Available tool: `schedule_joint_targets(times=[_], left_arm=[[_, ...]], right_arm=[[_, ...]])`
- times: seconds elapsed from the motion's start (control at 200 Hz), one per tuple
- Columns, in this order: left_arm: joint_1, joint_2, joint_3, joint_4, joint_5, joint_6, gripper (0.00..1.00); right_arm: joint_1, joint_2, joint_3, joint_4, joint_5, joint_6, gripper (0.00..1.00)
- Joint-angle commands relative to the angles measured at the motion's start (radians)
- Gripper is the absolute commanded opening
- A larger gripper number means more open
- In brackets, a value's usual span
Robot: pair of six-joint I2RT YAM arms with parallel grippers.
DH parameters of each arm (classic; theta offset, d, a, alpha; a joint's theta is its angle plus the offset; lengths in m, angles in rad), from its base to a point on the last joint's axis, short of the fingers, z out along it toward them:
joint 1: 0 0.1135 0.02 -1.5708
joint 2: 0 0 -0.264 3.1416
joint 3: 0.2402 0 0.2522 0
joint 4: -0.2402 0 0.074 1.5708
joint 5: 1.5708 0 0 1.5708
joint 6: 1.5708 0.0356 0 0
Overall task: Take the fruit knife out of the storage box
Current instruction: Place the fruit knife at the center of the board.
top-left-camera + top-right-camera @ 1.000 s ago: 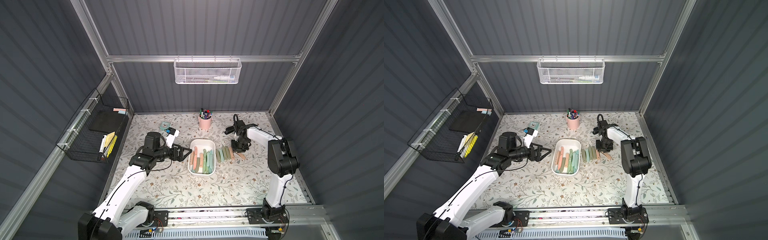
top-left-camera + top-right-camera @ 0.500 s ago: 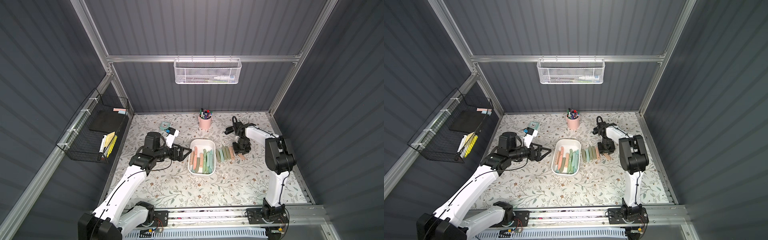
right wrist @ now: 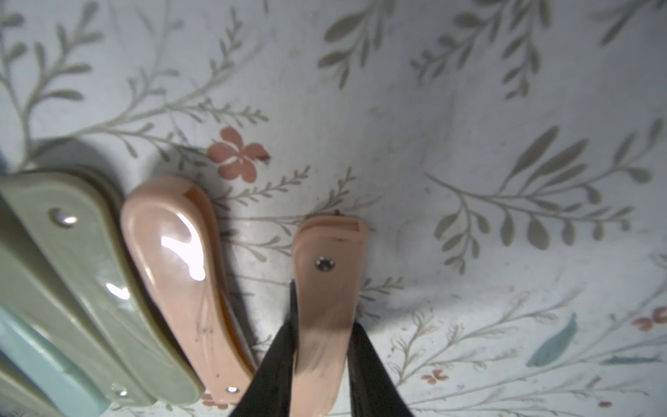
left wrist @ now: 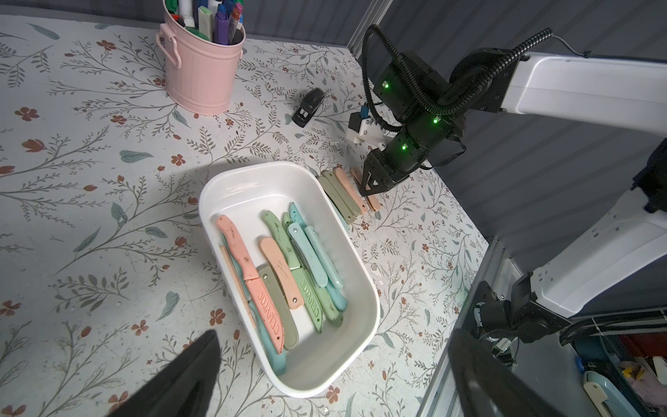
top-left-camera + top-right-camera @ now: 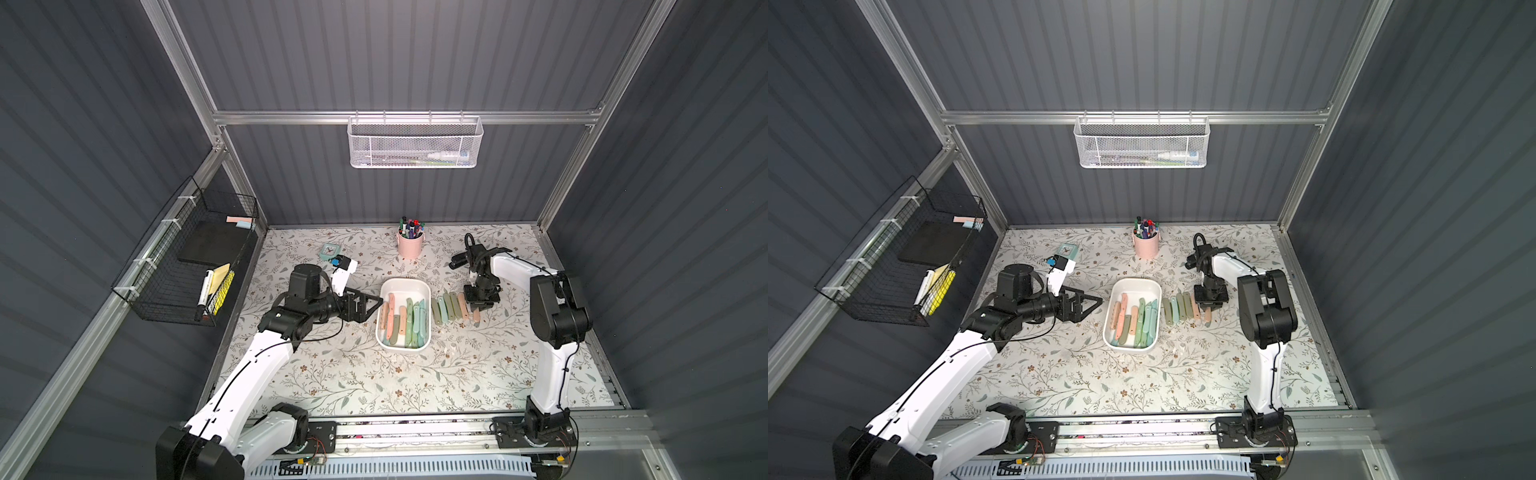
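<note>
On the worktop beside the storage box, the right claw appeared closed on a pink fruit knife ending the row of removed knives, the left claw stood wide open and empty, and several knives lay in the box.

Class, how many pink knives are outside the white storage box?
2. One pink knife lies beside the olive knife; the other pink knife sits apart, between the fingers of the right gripper. None looks hidden.
</note>
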Motion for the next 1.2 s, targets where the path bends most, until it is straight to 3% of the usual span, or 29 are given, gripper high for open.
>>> schedule_joint_targets(times=[0.0, 0.235, 1.196], left_arm=[[0.004, -0.011, 0.000, -0.013, -0.011, 0.014, 0.99], [0.004, -0.016, 0.000, -0.014, -0.016, 0.014, 0.99], [0.004, -0.016, 0.000, -0.018, -0.032, 0.012, 1.00]], right_arm=[[-0.002, -0.016, -0.013, 0.033, -0.059, 0.023, 0.29], [-0.002, -0.012, 0.003, 0.056, -0.099, 0.034, 0.26], [-0.002, -0.124, -0.034, 0.072, -0.093, 0.074, 0.39]])
